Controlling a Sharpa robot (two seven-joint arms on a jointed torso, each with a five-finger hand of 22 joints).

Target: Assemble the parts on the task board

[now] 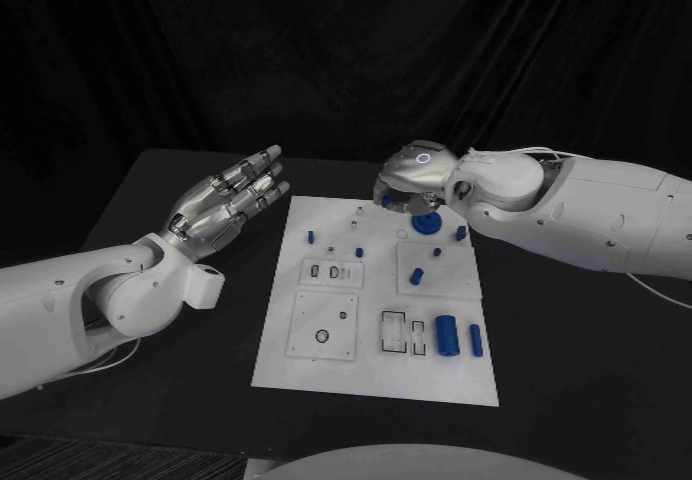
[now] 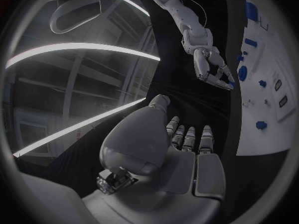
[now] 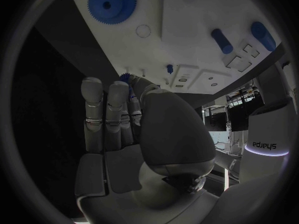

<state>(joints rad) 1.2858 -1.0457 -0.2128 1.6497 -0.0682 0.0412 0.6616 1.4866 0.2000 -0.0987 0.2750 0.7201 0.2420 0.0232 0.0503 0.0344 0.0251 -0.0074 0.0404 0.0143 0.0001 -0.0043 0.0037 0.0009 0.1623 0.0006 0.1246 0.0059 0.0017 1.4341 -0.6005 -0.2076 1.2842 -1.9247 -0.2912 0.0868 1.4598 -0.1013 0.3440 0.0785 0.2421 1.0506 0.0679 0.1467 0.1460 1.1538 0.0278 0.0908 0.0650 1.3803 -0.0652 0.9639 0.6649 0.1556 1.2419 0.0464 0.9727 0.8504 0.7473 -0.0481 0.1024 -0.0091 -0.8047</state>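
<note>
1. Right robot hand (image 1: 408,183) hovers over the far end of the white rectangular task board (image 1: 378,370), fingers curled down, apparently pinching a small blue part (image 3: 125,77).
2. Flat blue toothed gear (image 1: 427,224) lies just beside it, nearer the robot.
3. Left robot hand (image 1: 231,198) is off the board, spread, holding nothing.

Head pic was dim, black all round; only the white task board (image 1: 378,300) & arms looked bright. Wrist pics were round & bent at the edges, w/ dark rims. Long ceiling lights glared in left wrist pic.
</note>
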